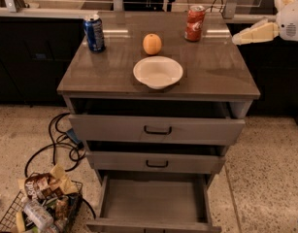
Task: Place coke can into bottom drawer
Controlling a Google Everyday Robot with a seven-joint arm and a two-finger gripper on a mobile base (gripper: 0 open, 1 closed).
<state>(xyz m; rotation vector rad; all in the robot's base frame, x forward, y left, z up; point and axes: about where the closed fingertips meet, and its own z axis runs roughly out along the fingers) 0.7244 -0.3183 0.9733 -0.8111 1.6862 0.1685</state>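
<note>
The red coke can (194, 23) stands upright at the back right of the cabinet top (216, 69). The bottom drawer (156, 198) is pulled far out, and its plain grey inside holds nothing. My gripper (238, 38) is at the right edge of the view, well above the cabinet top, pointing left toward the can and well apart from it. It holds nothing that I can see.
A blue soda can (94, 32) stands at the back left, an orange (152, 43) in the back middle, and a white bowl (158, 72) in front of it. The two upper drawers (157, 129) are slightly open. A wire basket of trash (41, 205) and cables (61, 142) lie on the floor at left.
</note>
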